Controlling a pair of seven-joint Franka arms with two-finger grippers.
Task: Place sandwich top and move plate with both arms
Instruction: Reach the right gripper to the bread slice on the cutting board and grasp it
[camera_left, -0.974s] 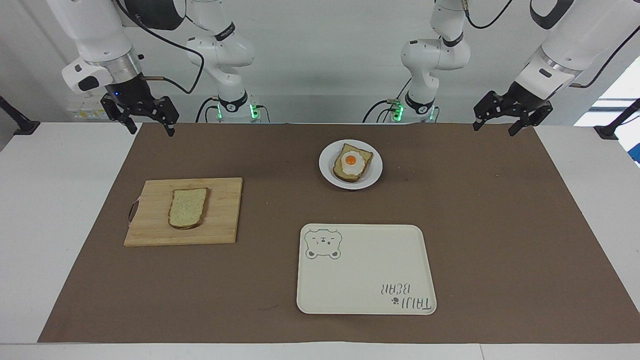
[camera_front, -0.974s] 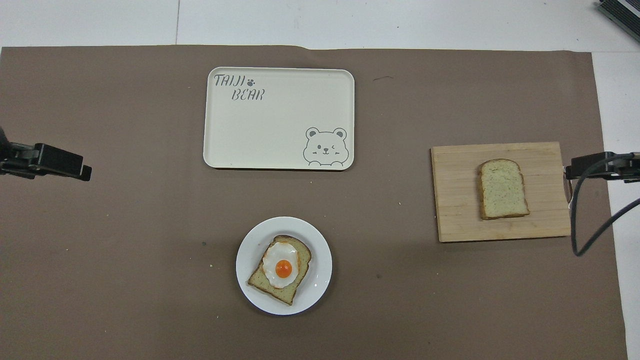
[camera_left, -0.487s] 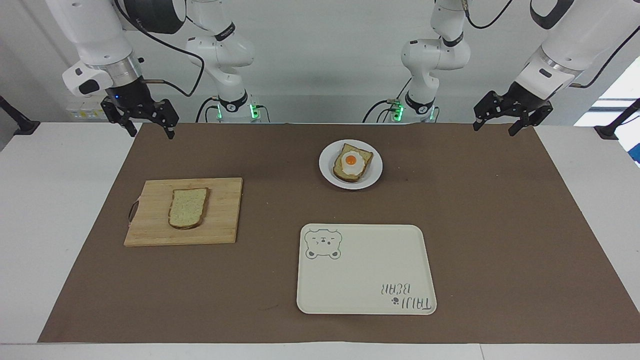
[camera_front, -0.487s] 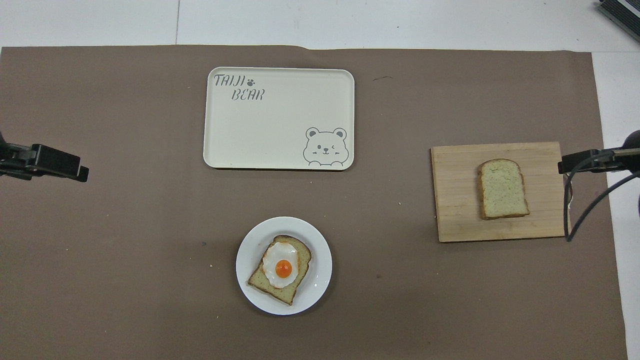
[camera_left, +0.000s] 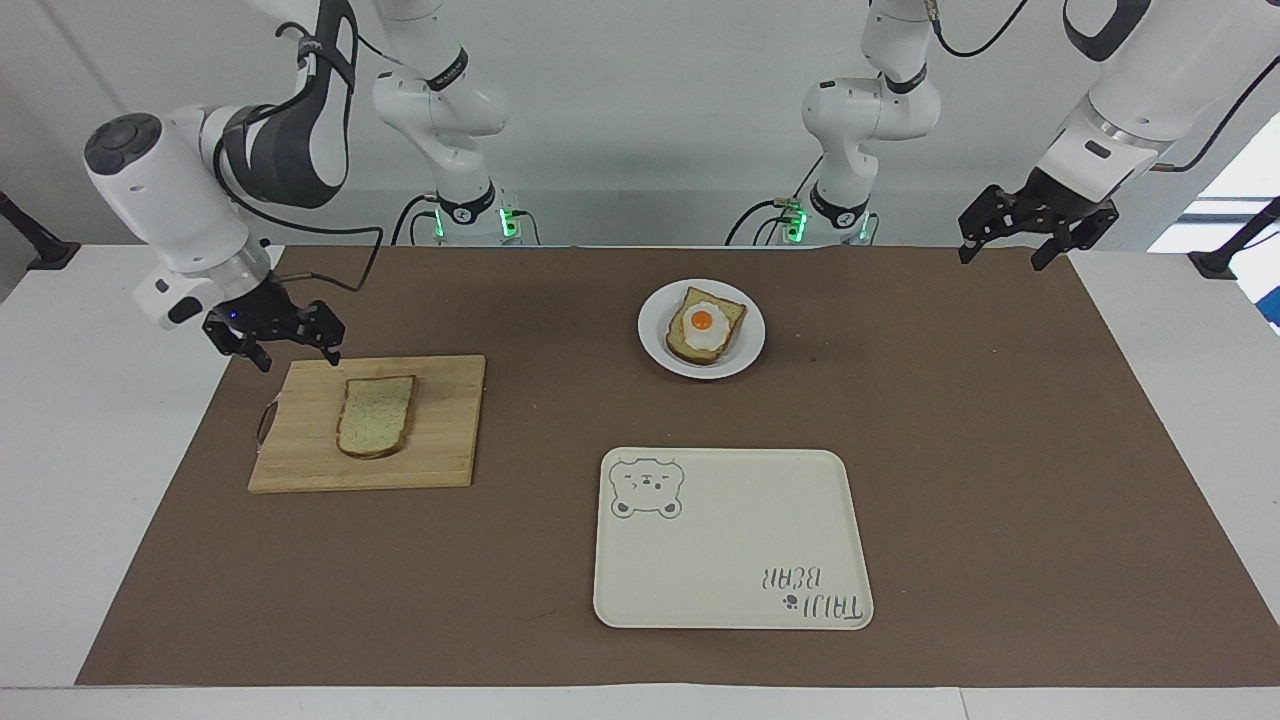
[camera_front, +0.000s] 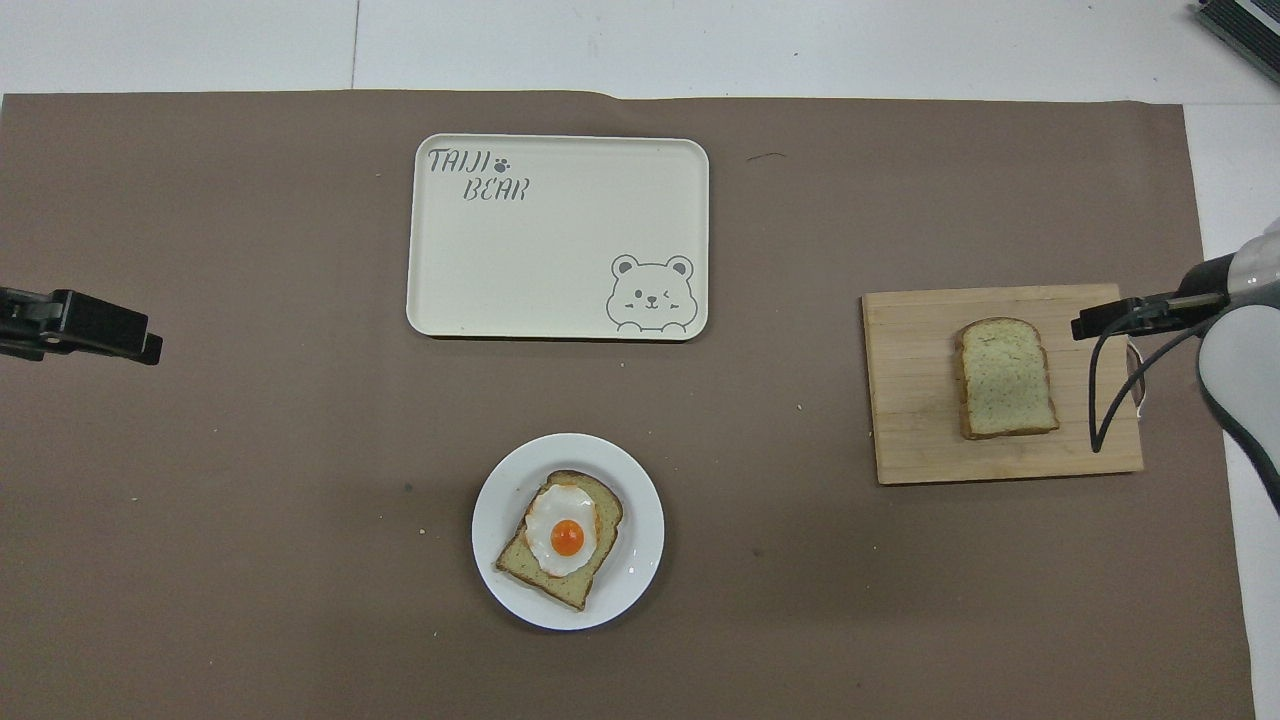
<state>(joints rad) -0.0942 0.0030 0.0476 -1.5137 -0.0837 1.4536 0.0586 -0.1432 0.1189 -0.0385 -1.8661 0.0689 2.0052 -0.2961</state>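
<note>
A: Facing view, big to small: tabletop (camera_left: 1000, 450) with brown mat, cream tray (camera_left: 735, 600), cutting board (camera_left: 440, 420), plate (camera_left: 655, 345).

B: Sandwich top (camera_left: 376, 415)?

A: Flat on the board, toward the right arm's end. Long axis runs nearer-to-farther from the robots.

B: Pincers?

A: Right pincer (camera_left: 282, 338) released, hanging over the board's handle end; the slice lies just past it, further onto the board. Left pincer (camera_left: 1035, 232) released, waiting at its own end, well apart. Right arm's clearly nearer.
</note>
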